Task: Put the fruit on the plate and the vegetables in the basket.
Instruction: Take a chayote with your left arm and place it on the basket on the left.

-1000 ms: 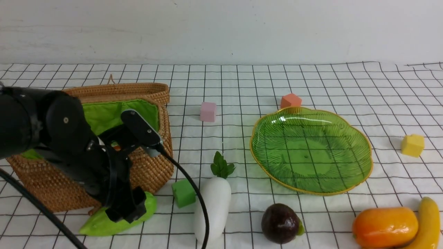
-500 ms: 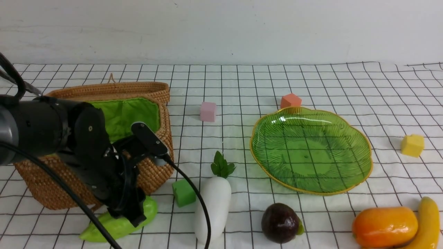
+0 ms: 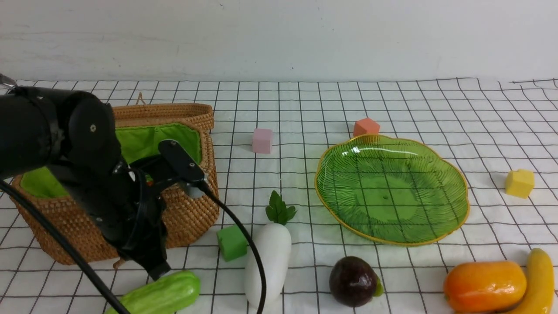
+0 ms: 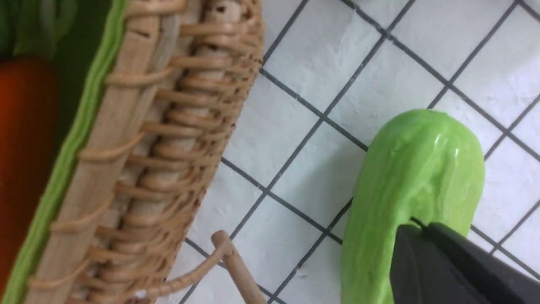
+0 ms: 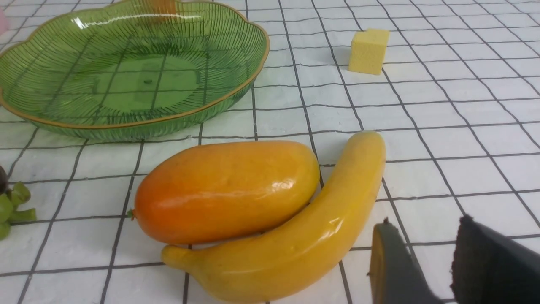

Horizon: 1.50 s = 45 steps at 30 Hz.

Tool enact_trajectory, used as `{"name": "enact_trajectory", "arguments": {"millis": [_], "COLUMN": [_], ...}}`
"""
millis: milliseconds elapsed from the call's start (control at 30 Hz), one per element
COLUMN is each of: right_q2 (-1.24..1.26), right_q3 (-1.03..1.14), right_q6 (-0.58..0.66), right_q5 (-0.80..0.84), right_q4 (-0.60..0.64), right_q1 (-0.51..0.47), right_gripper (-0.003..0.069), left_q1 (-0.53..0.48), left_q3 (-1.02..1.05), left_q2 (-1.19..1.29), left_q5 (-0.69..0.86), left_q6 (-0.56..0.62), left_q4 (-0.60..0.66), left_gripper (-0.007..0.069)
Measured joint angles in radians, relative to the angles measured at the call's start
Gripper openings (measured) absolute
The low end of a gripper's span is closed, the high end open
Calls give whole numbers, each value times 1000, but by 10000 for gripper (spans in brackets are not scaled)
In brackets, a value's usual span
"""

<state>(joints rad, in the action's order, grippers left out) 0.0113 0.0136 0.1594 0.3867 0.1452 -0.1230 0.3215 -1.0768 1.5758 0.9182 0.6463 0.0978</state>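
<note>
The left gripper [image 3: 159, 271] has closed its fingers completely, but on nothing: the green gourd [image 3: 162, 293] slipped out, turned, and lies on the bench [image 3: 305, 100] in front of the basket [image 3: 192, 218]. I think this grasp must be repeated. The right gripper [image 5: 423, 230] is partly open, empty.

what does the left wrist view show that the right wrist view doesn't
Only the left wrist view: the basket with the carrot inside, the green gourd, and the shut left gripper over it. Only the right wrist view: the plate, mango, banana, yellow cube and the open right gripper. Both share just the checked cloth.
</note>
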Motion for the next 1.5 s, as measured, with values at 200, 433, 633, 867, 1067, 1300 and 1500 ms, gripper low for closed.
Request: {"name": "enact_trajectory", "arguments": {"millis": [200,433,633,867,1067,1300,1500], "right_q2": [0,0,0,0,0,0,0], "right_q3": [0,0,0,0,0,0,0], "right_q6": [0,0,0,0,0,0,0], "right_q5": [0,0,0,0,0,0,0], "right_q4": [0,0,0,0,0,0,0], "right_q1": [0,0,0,0,0,0,0], "right_gripper": [244,244,244,244,244,244,244], "left_q1": [0,0,0,0,0,0,-9], "left_q3": [0,34,92,82,-41,-316,-398], "left_q2": [-19,-3,100,146,105,-20,-47], "left_q5": [1,-62,-140,-118,84,255,110], "left_q6": [0,-1,-4,7,59,81,-11], "left_q4": [12,15,17,46,42,-129,-421], "left_gripper": [22,388,657,452,424,424,424]}}
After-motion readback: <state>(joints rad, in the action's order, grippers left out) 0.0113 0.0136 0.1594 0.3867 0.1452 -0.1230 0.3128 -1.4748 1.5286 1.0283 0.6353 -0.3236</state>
